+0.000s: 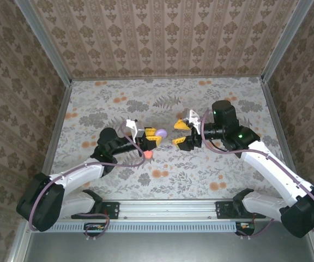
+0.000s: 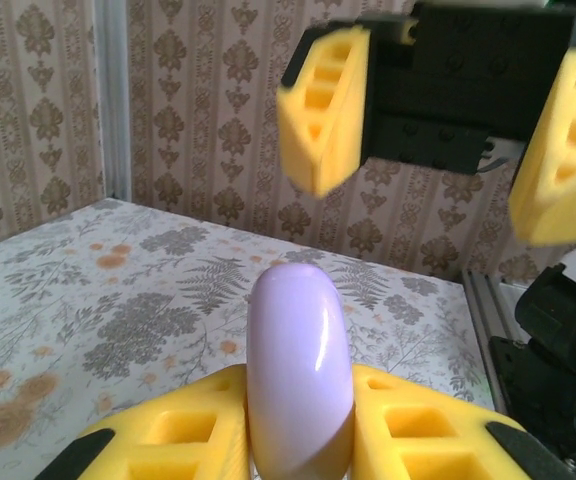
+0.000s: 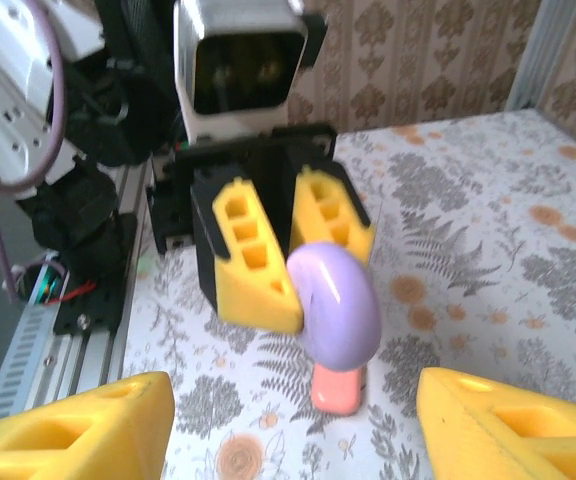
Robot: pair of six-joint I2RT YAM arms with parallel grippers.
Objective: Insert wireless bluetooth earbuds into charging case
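Two arms face off: L gripper clamps purple disc, R gripper spread wide.

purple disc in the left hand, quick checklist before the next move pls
1. Left hand shut firmly on the purple disc: ok, a finger sits on each side of it.
2. Right hand open enough to take something: ok, its fingers are spread wide.
3. Right hand apart from the disc: ok, the top view shows a gap between them.
4. Held thing belongs to the task: ok, it is the purple disc, while the coral charging case lies on the table under it.
5. Case lid open or closed: cannot tell.
6. Earbuds in or out of the case: cannot tell.
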